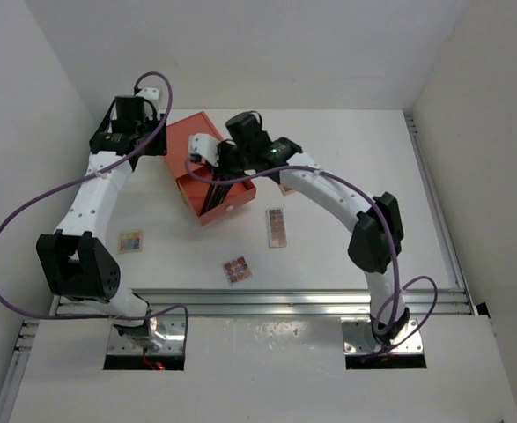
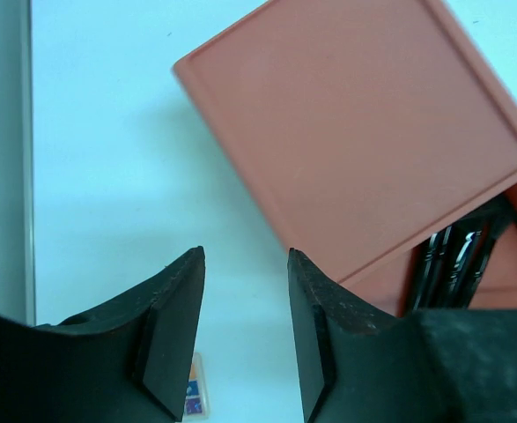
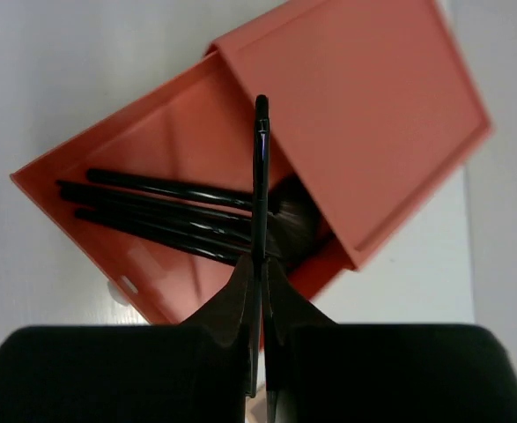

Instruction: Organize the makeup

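My right gripper (image 3: 261, 264) is shut on a thin black pencil-like stick (image 3: 259, 167) and holds it over the open drawer (image 3: 152, 150) of the orange box (image 3: 364, 115). Several black sticks (image 3: 152, 220) and a brush head (image 3: 298, 220) lie in the drawer. In the top view the right gripper (image 1: 223, 169) hangs over the drawer (image 1: 227, 204). My left gripper (image 2: 245, 256) is open and empty above the table, just left of the box (image 2: 355, 132); in the top view it (image 1: 155, 141) is at the box's left edge. Four palettes (image 1: 131, 241) (image 1: 237, 269) (image 1: 276, 226) lie on the table.
A palette edge (image 2: 196, 397) shows below the left fingers. The white table is enclosed by walls at left, back and right, with a metal rail (image 1: 284, 300) along the near edge. Purple cables loop from both arms.
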Tool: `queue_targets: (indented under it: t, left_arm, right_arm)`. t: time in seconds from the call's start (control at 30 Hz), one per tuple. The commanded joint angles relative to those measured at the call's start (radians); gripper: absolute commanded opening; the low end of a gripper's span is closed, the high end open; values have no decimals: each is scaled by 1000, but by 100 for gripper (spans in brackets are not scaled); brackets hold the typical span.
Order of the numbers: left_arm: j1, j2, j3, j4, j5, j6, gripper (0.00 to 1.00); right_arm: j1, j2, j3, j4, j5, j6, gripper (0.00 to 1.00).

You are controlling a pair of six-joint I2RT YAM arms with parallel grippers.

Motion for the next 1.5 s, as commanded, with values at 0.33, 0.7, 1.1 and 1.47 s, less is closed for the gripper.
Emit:
queue_targets:
  t: [0.33, 0.7, 1.1, 1.47]
  left_arm:
    - [47, -67, -64, 15, 14, -13, 48]
    - [47, 14, -38, 54, 83, 5, 50]
    - [35, 175, 81, 97, 123, 16, 50]
    - [13, 249, 68, 106, 75, 25, 50]
  right_arm:
    - [18, 156, -16, 152, 35, -39, 0]
    - [26, 95, -12, 165, 56, 23, 65]
    - [23, -250, -439, 293, 211, 601, 0]
    - [26, -191, -607, 386, 133, 908, 0]
